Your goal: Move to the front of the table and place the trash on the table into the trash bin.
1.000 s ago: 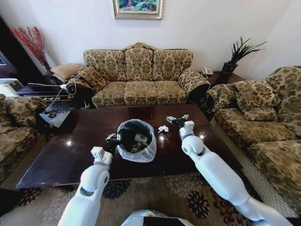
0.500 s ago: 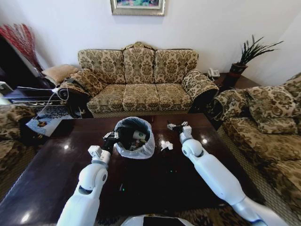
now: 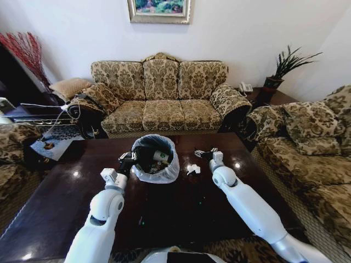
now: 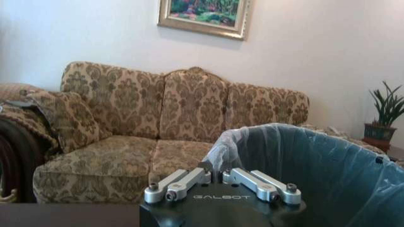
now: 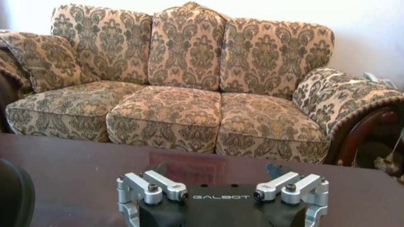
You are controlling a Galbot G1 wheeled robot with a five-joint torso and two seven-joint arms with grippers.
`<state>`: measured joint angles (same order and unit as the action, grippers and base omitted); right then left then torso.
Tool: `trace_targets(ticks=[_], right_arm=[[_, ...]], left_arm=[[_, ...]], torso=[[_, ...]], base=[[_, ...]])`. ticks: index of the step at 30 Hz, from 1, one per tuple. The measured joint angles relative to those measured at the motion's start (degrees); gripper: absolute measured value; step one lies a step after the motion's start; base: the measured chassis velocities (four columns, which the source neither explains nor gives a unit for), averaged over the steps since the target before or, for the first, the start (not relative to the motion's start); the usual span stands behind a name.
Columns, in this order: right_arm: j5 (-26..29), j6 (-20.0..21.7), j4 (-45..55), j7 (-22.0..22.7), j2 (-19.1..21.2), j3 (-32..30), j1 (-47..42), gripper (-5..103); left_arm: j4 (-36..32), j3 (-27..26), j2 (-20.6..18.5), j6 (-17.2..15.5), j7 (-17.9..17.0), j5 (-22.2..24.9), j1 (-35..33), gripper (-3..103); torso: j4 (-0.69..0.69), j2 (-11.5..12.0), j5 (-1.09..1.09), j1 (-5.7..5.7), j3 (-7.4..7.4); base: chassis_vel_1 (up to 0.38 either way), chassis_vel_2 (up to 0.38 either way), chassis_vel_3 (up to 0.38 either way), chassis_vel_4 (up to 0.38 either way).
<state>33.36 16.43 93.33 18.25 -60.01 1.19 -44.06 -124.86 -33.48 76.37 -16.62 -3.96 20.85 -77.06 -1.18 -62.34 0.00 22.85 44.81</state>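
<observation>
The trash bin (image 3: 155, 159), dark with a whitish bag over its rim, stands on the dark glossy table (image 3: 66, 186). A white cup (image 3: 160, 157) and other scraps lie inside it. My left gripper (image 3: 127, 160) is at the bin's left rim. In the left wrist view this gripper (image 4: 215, 166) is shut on the bag's folded edge of the bin (image 4: 315, 161). Crumpled white paper (image 3: 193, 169) lies on the table just right of the bin. My right gripper (image 3: 205, 154) hovers just beyond the paper. Over the table (image 5: 75, 161) it (image 5: 216, 169) stands open and holds nothing.
A patterned three-seat sofa (image 3: 162, 104) stands behind the table. A matching armchair (image 3: 307, 142) is on the right and another (image 3: 16, 137) on the left. A potted plant (image 3: 277, 74) sits on a corner stand. A cluttered side table (image 3: 52, 145) is at the left.
The whole view has shifted: the camera came closer to the table, whose front edge has dropped to the bottom of the view. The bin stayed at my left gripper. The paper now lies nearer me than my right gripper.
</observation>
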Motion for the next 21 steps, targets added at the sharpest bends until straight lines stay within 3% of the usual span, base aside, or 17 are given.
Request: trace_targets(ticks=[21], right_arm=[[0.06, 0.0, 0.13, 0.05, 0.03, 0.01, 0.08, 100]], left_arm=[[0.01, 0.05, 0.0, -0.08, 0.02, -0.06, -0.01, 3]], torso=[[0.0, -0.01, 0.0, -0.06, -0.02]], base=[[0.0, 0.0, 0.0, 0.0]])
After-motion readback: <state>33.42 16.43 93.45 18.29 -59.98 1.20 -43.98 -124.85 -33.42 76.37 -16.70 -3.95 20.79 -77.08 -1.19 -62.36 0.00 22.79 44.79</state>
